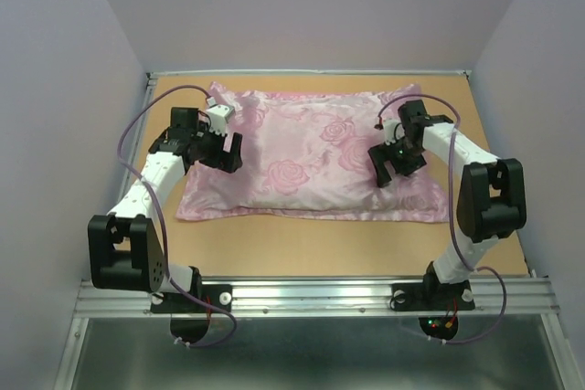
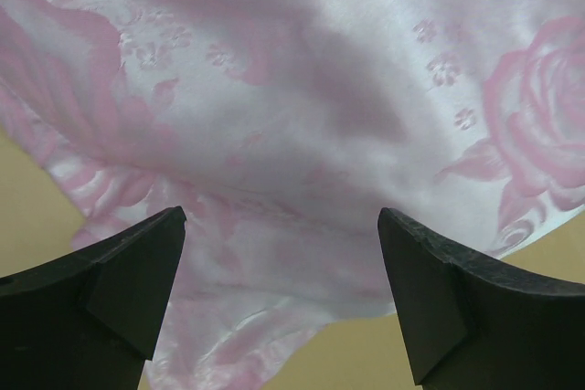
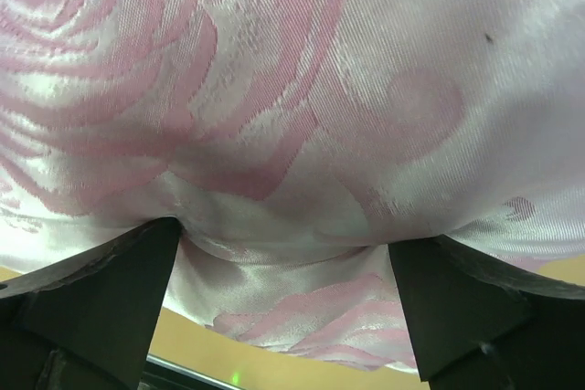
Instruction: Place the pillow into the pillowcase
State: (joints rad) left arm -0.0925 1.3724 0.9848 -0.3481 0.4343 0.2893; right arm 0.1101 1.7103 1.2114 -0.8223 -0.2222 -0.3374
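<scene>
The left fingers hang spread, empty, over one end and the right fingers, also spread, press into the other end of the plump pink rose-patterned satin pillowcase (image 1: pixel 311 157) lying mid-frame on the tan bench (image 1: pixel 302 248), the unseen pillow apparently inside.

The pillowcase (image 1: pixel 311 152) lies on the table (image 1: pixel 320 248), toward 12 o'clock, its long side running from 9 to 3. The left gripper (image 1: pixel 226 154) is over the pillowcase's 9 o'clock end. The right gripper (image 1: pixel 391 167) is over it toward 3 o'clock, just inside that end. A strip of table separates the pillowcase from the rail (image 1: pixel 311 294) at 6 o'clock.
</scene>
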